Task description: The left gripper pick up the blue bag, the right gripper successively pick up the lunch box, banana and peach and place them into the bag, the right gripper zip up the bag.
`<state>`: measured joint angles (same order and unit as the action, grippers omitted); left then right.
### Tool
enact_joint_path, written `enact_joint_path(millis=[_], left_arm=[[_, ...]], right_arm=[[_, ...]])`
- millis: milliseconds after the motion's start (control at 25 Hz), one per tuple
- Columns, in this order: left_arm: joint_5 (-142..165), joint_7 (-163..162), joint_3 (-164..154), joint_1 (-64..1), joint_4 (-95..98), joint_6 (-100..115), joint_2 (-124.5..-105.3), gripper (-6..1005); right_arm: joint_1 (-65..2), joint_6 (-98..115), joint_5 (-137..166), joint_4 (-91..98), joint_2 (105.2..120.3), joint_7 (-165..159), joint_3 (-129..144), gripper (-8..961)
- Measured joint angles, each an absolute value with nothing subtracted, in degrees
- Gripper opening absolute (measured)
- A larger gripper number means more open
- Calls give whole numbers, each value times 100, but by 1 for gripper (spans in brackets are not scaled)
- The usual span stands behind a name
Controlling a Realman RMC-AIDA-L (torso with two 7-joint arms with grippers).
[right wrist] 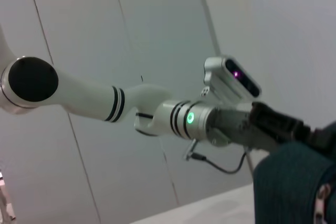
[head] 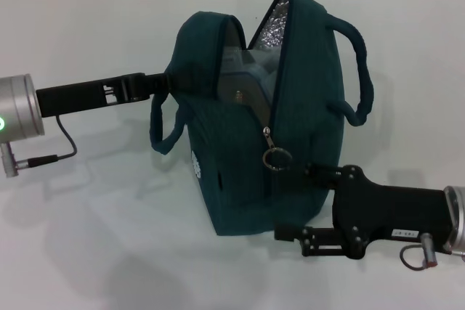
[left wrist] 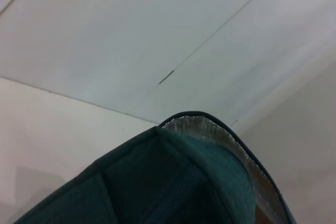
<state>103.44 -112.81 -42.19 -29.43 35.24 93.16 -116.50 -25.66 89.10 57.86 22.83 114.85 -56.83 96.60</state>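
With my left pincer [head: 163,83] clamped on the near rim of the blue bag [head: 290,107] at frame centre, upright on the tabletop [head: 87,237], my right pincer [head: 298,201] sits low right near the zip ring [head: 275,158], grip unclear; a crooked tug might jam the zip.

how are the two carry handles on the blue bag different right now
The left handle droops down the blue bag on the side where the left end effector meets its edge; the right handle arches out free, nothing touching it. The left handle looks slack and partly folded; the right handle forms a full open loop. Both are the bag's dark blue fabric. The right end effector sits low, near the zipper pull.
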Motion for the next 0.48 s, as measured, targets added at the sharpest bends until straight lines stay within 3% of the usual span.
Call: enact_joint_path(millis=[480], left_arm=[[10314, -11285, -4219, -2945, 3524, 9316, -11645, 47]], right_arm=[[-2603, 8352, 5856, 2285, 11526, -5691, 9502, 757]])
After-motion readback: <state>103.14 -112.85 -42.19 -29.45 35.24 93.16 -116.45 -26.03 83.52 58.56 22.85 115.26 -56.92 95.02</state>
